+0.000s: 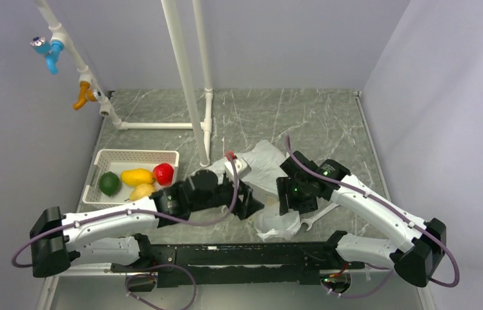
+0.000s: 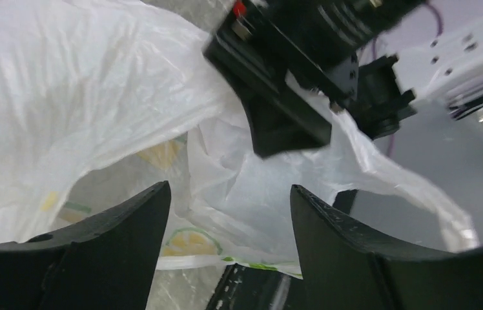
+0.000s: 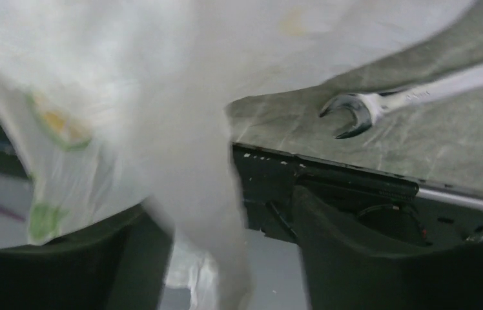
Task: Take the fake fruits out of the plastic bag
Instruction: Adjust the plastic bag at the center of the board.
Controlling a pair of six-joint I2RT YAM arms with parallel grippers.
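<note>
**A:** What is sitting left of the plastic bag (image 1: 266, 169)?

**B:** The white tray (image 1: 169, 155) is standing well to its left. Four fake fruits are lying in it: the green one (image 1: 109, 183), the orange-yellow mango (image 1: 137, 175), the small yellow one (image 1: 141, 191) and the red one (image 1: 163, 173). A white pipe post (image 1: 205, 155) is standing just beside the bag's far-left edge.

**A:** And at the bag itself?

**B:** The left gripper (image 2: 229, 194) is pushing in at its left edge. Its fingers are spreading wide and gripping nothing, and crumpled film is bulging just ahead of the gap. The right gripper (image 3: 219, 203) is working at the bag's right side with its fingers also apart. Blurred film is hanging down between them, unpinched.

**A:** And beyond the bag's right edge?

**B:** A wrench (image 1: 316, 217) is lying just beside the bag's near fold. That fold is sagging close to the black rail (image 1: 239, 248) running along the table's near edge.
</note>
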